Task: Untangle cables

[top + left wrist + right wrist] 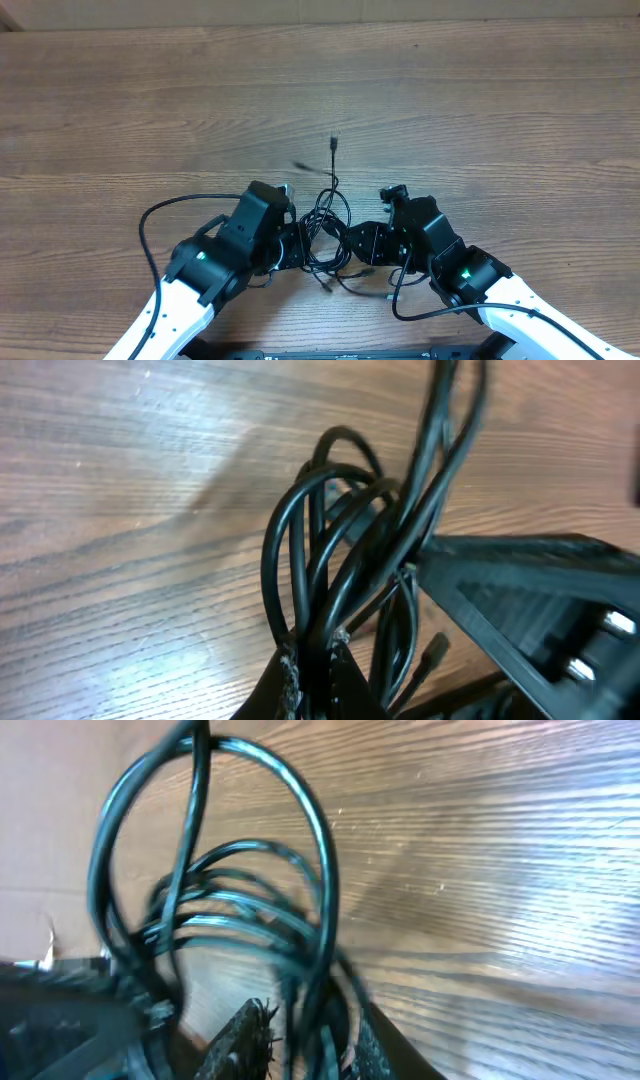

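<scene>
At lower centre of the overhead view, the cables (pixel 327 215) form one knot between the left gripper (pixel 298 246) and the right gripper (pixel 354 243). The knot's long axis runs up-frame, one plug end pointing to the top. Left wrist view: jaws clamped on several strands. Right wrist view: jaws narrow, strands between them. Risk: pulling apart while both hold shared loops would likely tighten the knot.

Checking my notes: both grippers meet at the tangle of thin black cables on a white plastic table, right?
No. The overhead view shows a brown wooden table; the left gripper and right gripper meet at the tangle of thin black cables.
</scene>
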